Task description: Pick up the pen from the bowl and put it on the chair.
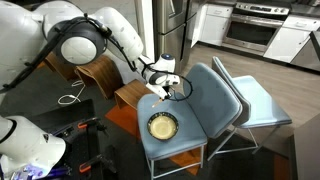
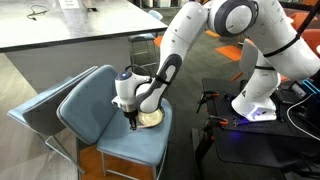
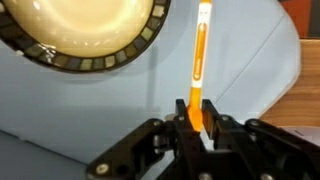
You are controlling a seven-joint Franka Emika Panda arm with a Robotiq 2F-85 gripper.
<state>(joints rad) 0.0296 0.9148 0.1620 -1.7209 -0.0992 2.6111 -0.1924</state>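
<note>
Gripper (image 3: 197, 120): jaws closed tight on one end of the pen (image 3: 200, 60).
Pen: orange, outside the bowl (image 3: 110, 60), over the chair (image 3: 80, 115) seat.
Handling: probably light, stiff and slick; an end grip may let it pivot.

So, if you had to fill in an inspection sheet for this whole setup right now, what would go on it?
Surface: the slate-blue chair; its padded seat carries the bowl.
Job's things: the bowl sits on the seat, and the part seen in the wrist view is empty. The orange pen is out of the bowl, beside it over the seat; contact with the seat cannot be told.
Clutter: a paler blue chair close behind and wooden furniture alongside.
Grippers: the gripper is shut on one end of the pen.
Cables: a white cable by the wooden furniture.
Surroundings: a kitchen oven and a grey counter.
</note>
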